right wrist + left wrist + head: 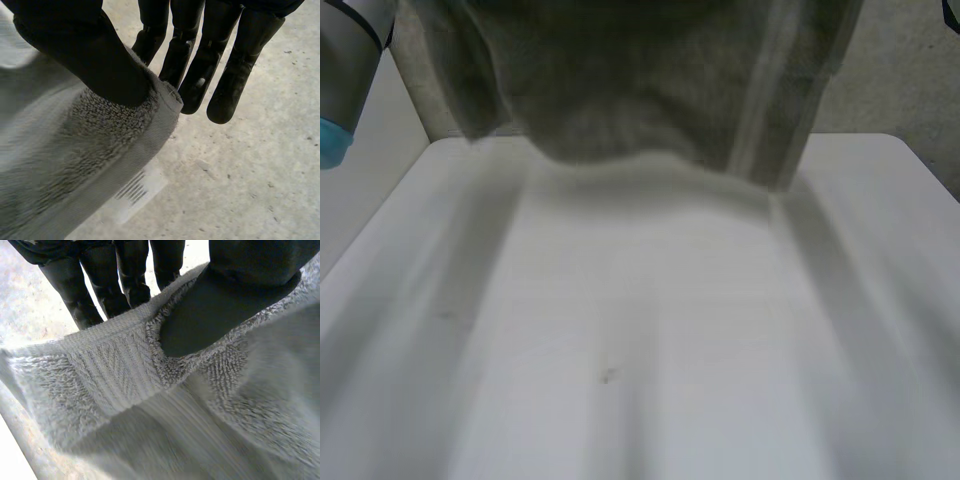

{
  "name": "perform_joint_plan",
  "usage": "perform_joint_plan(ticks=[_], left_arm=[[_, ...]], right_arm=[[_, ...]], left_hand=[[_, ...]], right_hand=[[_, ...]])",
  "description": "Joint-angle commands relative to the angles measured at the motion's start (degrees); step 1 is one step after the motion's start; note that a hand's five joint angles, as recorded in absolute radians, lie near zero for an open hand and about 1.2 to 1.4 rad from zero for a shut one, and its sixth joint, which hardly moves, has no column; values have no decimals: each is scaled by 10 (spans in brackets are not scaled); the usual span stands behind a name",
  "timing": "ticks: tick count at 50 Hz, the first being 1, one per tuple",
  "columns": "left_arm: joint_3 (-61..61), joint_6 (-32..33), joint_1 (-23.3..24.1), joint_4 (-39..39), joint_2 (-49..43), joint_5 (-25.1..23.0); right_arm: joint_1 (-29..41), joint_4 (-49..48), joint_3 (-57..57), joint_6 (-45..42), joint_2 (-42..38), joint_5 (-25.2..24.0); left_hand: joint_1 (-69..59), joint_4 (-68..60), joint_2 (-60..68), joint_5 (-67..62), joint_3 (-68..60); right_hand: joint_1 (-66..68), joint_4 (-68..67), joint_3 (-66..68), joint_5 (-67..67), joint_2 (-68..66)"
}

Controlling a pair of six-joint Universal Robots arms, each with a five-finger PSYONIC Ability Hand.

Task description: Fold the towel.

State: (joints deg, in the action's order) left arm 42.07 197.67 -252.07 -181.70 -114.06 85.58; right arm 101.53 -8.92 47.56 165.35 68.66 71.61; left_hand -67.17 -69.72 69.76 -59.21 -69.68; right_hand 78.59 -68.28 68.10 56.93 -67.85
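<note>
Above the far part of the desk [650,330] hangs one grey towel [650,80], lifted and spread across the upper head view; its lower edge is wavy and sags lowest at the right corner, and whether that edge touches the desk cannot be told; a paler woven band [765,90] runs down the towel toward its right side.

On the towel's upper edge are two grips; the left robot hand [210,315] pinches the edge at the woven band, thumb pressed into the pile on one face, fingers [100,285] straight behind the other; the right robot hand [85,55] pinches a hemmed edge at what looks like a corner, thumb on top, fingers [200,60] straight underneath and reaching past the hem; behind them is a speckled wall [260,175].

Nearer than the towel the desk is bare white, with open room out to both side edges; one small dark mark [607,376] sits near its middle; the left arm [345,70] stands off the desk's left edge.
</note>
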Motion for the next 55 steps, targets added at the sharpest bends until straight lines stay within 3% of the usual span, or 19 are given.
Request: perform_joint_plan(ticks=[1,7,10,15,21,32,34,37,39,44,48,50,51,52,55], left_arm=[[193,-13,-17,57,32,-4],[381,-7,-18,39,57,-9],[420,-3,-16,24,58,-8],[533,53,-11,-43,48,-8],[574,91,-9,-66,42,-9],[588,93,-11,-70,52,-8],[585,91,-11,-70,52,-8],[582,90,-14,-70,52,-8],[580,90,-18,-70,52,-8],[579,90,-18,-70,46,-8],[579,90,-19,-70,43,-8],[580,90,-19,-70,40,-8],[580,90,-19,-70,40,-8],[580,90,-19,-70,39,-8],[584,91,-19,-70,38,-8]], right_arm=[[1,136,81,-46,2,-73],[1,236,180,-164,-14,-76],[-2,261,208,-194,-22,-74],[-5,286,320,-253,-52,-67],[-19,233,377,-240,-63,-65],[-35,138,439,-109,-64,-70],[-38,128,450,-105,-65,-71],[-38,127,453,-105,-67,-72],[-38,126,456,-105,-67,-72],[-38,125,459,-110,-69,-70],[-38,124,460,-122,-71,-68],[-38,124,463,-133,-71,-72],[-38,124,463,-133,-71,-72],[-38,123,463,-136,-73,-72],[-38,124,459,-139,-77,-72]], left_hand=[[-128,-103,102,-108,-103],[-128,-103,102,-108,-103],[-128,-103,102,-108,-103],[-128,-103,102,-108,-103],[-128,-103,102,-108,-103],[-128,-103,102,-108,-103],[-128,-103,102,-108,-103],[-128,-103,102,-108,-103],[-128,-103,102,-108,-103],[-128,-103,102,-108,-103],[-128,-103,102,-108,-103],[-128,-103,102,-108,-103],[-128,-103,102,-108,-103],[-128,-103,102,-108,-103],[-128,-103,102,-108,-103]], right_hand=[[14,-117,119,131,-121],[14,-117,119,131,-121],[14,-117,119,131,-121],[14,-117,119,131,-121],[14,-117,119,131,-121],[14,-117,119,131,-121],[-154,51,-50,-38,47],[-192,89,-87,-76,85],[-294,191,-189,-178,187],[-322,219,-217,-205,214],[-298,195,-193,-182,191],[-126,23,-21,-9,19],[-125,22,-20,-8,18],[5,-108,110,122,-112],[14,-117,119,131,-121]])
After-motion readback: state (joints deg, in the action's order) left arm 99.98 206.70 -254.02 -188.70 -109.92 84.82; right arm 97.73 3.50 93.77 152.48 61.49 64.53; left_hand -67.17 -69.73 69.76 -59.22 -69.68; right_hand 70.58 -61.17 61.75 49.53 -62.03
